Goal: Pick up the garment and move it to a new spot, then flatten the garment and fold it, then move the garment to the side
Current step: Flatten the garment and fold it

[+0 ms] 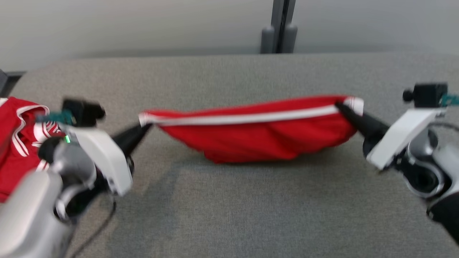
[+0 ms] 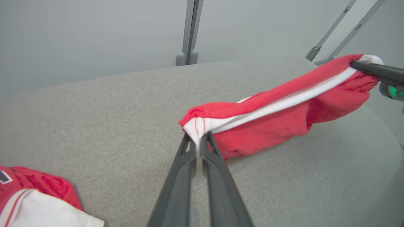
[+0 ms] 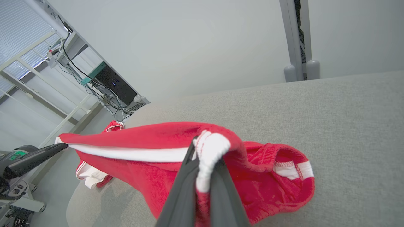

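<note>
Red garment (image 1: 258, 138) strung between left gripper (image 1: 145, 127) and right gripper (image 1: 340, 106), each pinched tight on a white-trimmed end

Garment (image 1: 251, 134) between left claw (image 1: 147, 125), right claw (image 1: 339, 104), over table (image 1: 229, 208); second garment (image 1: 14, 150) far left.

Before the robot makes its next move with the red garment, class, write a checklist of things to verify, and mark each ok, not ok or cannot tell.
1. Left gripper shut on a corner of the garment: ok.
2. Right gripper shut on the opposite corner: ok.
3. White-trimmed edge stretched between the two grippers: ok, with a slight sag.
4. Garment hanging clear of the table: not ok; its lower folds seem to rest on it.
5. Garment flattened: not ok; it hangs bunched and creased.
6. Second red garment at the table's left lies apart from the held one: ok.
</note>
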Robot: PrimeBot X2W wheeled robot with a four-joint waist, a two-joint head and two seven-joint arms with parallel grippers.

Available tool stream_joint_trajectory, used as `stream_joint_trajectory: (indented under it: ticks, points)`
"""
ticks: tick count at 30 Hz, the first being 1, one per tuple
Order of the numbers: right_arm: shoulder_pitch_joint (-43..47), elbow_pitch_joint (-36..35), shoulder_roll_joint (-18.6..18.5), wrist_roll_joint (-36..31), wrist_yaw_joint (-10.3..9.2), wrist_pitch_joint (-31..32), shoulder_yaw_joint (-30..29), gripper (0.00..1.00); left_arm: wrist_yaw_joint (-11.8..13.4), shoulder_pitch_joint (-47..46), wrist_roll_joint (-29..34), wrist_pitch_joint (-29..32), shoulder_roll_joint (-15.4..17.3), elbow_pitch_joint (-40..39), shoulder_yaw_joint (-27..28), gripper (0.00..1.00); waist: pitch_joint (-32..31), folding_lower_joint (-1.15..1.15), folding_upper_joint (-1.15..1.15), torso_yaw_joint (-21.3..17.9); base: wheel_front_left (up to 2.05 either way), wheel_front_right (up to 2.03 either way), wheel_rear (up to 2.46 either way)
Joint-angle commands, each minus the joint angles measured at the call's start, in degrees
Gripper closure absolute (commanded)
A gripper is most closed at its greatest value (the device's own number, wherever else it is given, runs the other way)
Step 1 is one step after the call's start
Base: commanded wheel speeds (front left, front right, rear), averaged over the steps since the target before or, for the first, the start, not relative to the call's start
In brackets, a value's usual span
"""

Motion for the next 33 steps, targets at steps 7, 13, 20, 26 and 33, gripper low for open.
stream_joint_trajectory:
  ticks: [7, 13, 20, 26, 33]
  points:
    - [-17.3, 0.8, 0.0, 0.9, -0.01, 1.5, 0.5, 1.00, -0.3, -23.3, 2.2, 0.8, 1.3, 7.9, -2.0, 1.00, 14.4, 0.00, 0.00, -1.4, 0.00, 0.00, 0.00]
    - [-34.2, 4.8, 3.7, 1.5, 0.00, -0.5, 1.9, 1.00, -0.3, -44.3, 3.7, -3.4, 2.3, 17.1, -5.6, 1.00, 22.6, 0.00, 0.00, -2.7, 0.00, 0.00, 0.00]
    - [-50.2, 9.2, 7.2, 2.1, 0.00, -8.6, 2.3, 1.00, -0.4, -65.7, 6.4, -12.2, 1.7, 29.5, -8.1, 1.00, 27.8, 0.00, 0.00, -3.1, 0.00, 0.00, 0.00]
    - [-57.6, 13.0, 8.0, 2.5, -0.01, -15.2, 4.3, 1.00, -0.3, -76.1, 7.4, -20.1, 0.2, 39.2, -9.6, 1.00, 27.7, 0.00, 0.00, -3.2, 0.00, 0.00, 0.00]
    - [-57.5, 15.1, 7.4, 4.9, 0.00, -15.6, 10.7, 1.00, -0.3, -76.6, 2.5, -21.7, -2.0, 43.7, -15.6, 1.00, 26.8, 0.00, 0.00, -2.6, 0.00, 0.00, 0.00]
